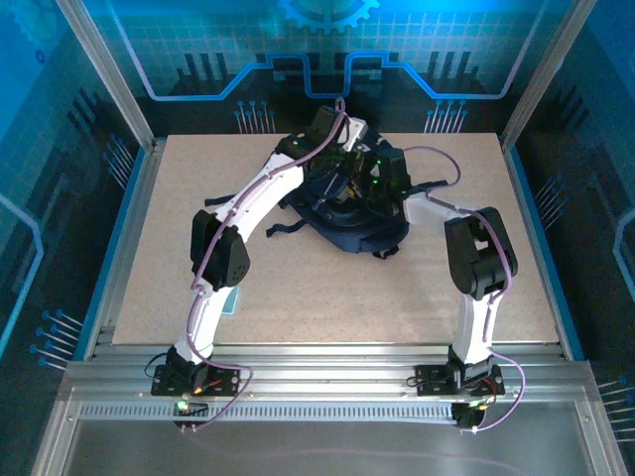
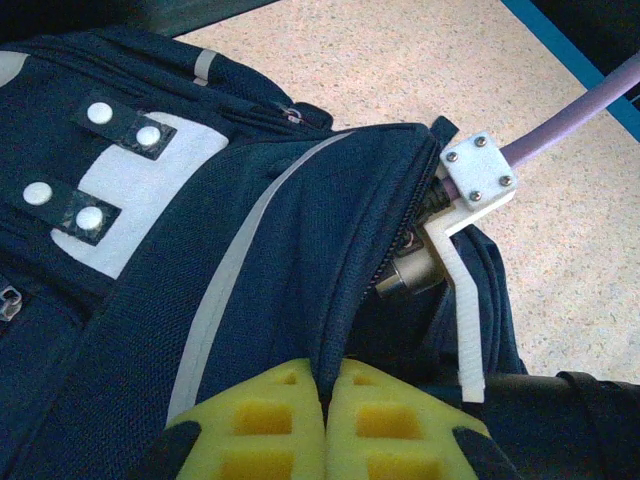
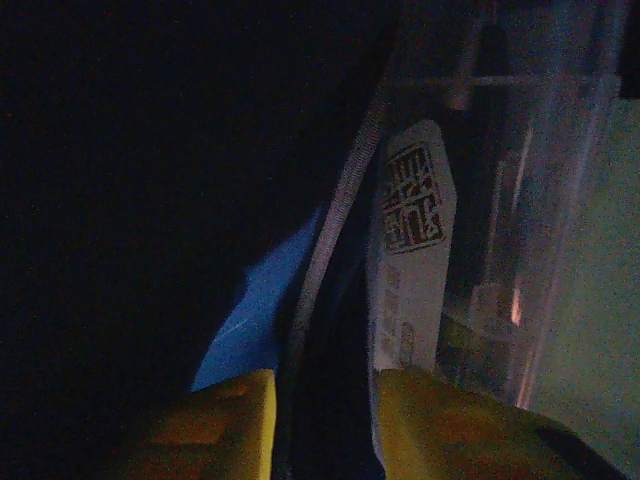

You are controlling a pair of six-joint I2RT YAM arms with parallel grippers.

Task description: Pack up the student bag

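The left gripper (image 2: pixel 325 425) is pinched shut on a fold of the navy student bag (image 2: pixel 250 300), just beside its zipper (image 2: pixel 398 248). The right gripper (image 3: pixel 322 400) is inside the dark bag, its jaws apart with a grey strip (image 3: pixel 345 200) running between them, next to a white label (image 3: pixel 415 240). The bag lies at the far middle of the tabletop (image 1: pixel 298 297).

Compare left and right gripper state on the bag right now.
The left gripper has its pads pressed together on an outer fold of the student bag; the right gripper has its pads apart with dark fabric between, grip unclear. Left works in light outside the bag; right sits in its dark interior. Both have yellow pads.
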